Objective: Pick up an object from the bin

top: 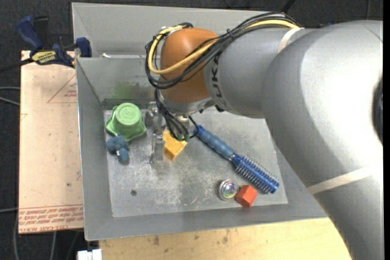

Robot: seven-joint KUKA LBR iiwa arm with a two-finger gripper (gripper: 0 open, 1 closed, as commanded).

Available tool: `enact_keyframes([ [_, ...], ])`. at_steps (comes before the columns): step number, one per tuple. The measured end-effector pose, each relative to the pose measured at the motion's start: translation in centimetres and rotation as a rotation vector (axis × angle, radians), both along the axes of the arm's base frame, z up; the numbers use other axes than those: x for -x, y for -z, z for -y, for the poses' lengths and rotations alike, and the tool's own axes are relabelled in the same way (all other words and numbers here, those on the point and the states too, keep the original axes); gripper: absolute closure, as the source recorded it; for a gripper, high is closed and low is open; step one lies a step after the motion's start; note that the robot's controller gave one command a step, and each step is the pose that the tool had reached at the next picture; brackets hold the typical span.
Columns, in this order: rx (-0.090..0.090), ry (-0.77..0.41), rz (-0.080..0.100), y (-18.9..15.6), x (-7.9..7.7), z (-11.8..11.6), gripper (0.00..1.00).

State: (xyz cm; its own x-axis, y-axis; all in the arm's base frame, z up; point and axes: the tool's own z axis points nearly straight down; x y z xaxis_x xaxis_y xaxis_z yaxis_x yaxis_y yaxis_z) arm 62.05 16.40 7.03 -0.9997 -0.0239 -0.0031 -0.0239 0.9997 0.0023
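Observation:
My gripper is low in the middle-left of the bin, just under the arm's orange cover. A small yellow block lies right beside it on its right, touching or nearly touching it; whether it is gripped cannot be made out. An upturned green cup stands a short way to the left. A small blue-grey lump lies below the cup, left of the gripper.
A blue brush lies slantwise from the gripper toward the lower right. A shiny round thing and an orange-red cube sit near the bin's front right. The arm covers the back right of the bin.

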Motion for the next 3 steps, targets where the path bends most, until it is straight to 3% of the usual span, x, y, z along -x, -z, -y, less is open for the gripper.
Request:
enact_keyframes([
  [1,0.005,0.11,-0.005,-2.5,5.3,11.3,0.0],
  [2,-0.001,-0.125,0.001,0.1,0.6,3.2,0.0],
  [3,0.004,-0.071,0.0,0.0,-0.2,10.5,0.0],
])
